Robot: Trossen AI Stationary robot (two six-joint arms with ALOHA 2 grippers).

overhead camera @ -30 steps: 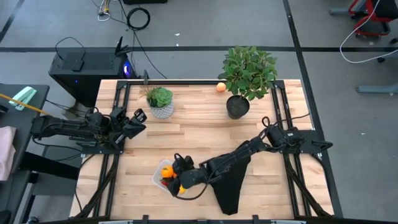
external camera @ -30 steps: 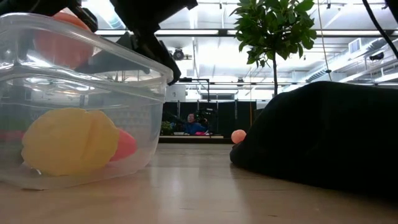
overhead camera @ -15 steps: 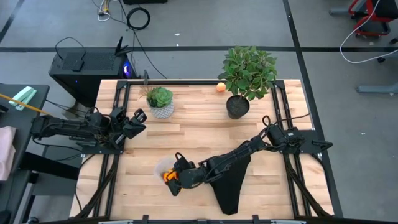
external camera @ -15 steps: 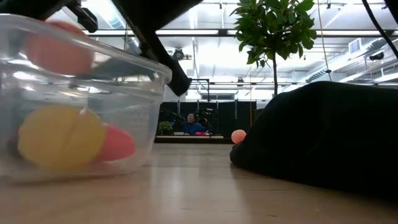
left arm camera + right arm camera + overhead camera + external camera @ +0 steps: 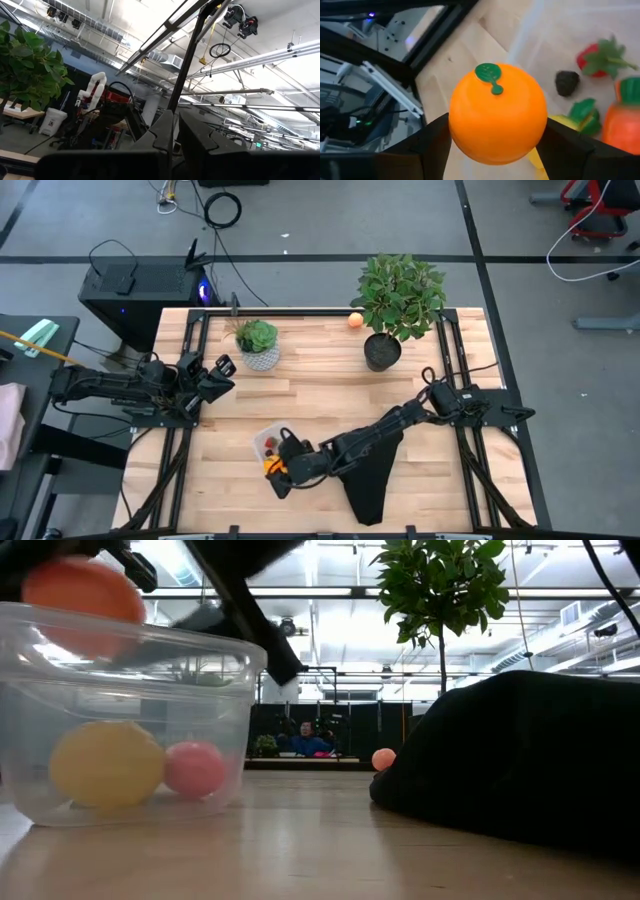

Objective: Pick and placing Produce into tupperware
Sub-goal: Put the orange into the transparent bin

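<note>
The tupperware [image 5: 270,442] [image 5: 130,720] stands on the wood table's near middle. It holds a yellow fruit [image 5: 105,762], a pink-red one [image 5: 195,768], a strawberry [image 5: 600,55], a round orange-red fruit with a green top and a small dark piece [image 5: 566,82]. My right gripper [image 5: 278,470] [image 5: 495,150] is shut on a toy orange [image 5: 272,468] [image 5: 85,595], at the container's near rim and above it. A peach ball [image 5: 355,320] [image 5: 384,758] lies by the far edge. My left gripper [image 5: 222,370] [image 5: 175,130] waits shut at the table's left side. My right gripper pinches the toy orange [image 5: 495,112] between its two fingers [image 5: 430,145], one on each side of its round body. The green leaf on its top [image 5: 489,75] faces the wrist camera. The orange is lifted clear, level with or just above the container's rim [image 5: 150,635].
A black cloth [image 5: 370,475] [image 5: 520,750] lies under my right arm, right of the container. A small potted plant [image 5: 258,342] and a tall one [image 5: 398,300] stand near the far edge. Bare wood shows between the container and the plants.
The tupperware has slid a little toward the table's far edge, and the yellow and pink-red fruits inside it have rolled and shifted. My right gripper has kept its hold on the orange, which now shows above the rim instead of behind the container's wall.
</note>
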